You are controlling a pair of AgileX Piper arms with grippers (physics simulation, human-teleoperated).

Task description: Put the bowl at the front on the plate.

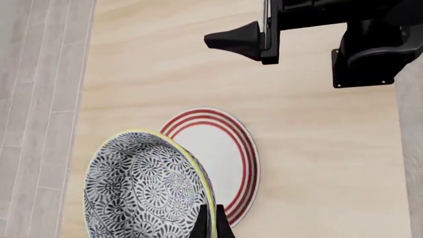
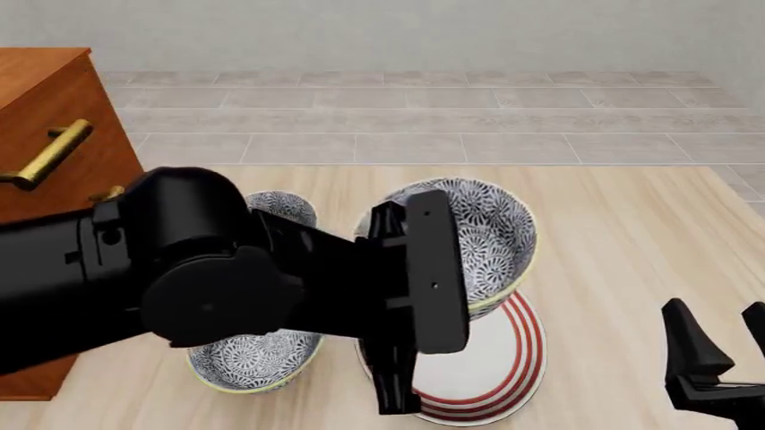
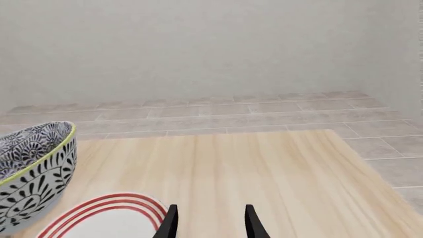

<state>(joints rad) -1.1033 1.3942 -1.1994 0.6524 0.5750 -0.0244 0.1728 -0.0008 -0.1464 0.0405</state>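
No readable text, labels or numbers anywhere.

Blue-grey floral bowl (image 2: 478,235) with yellow-green rim, tilted, raised above red-ringed white plate (image 2: 493,372) lying flat at near-centre of counter.

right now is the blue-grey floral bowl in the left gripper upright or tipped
Tipped. The blue-grey floral bowl hangs tilted above the red-ringed white plate, its opening facing the front camera, yellow-green rim pinched by the left gripper.
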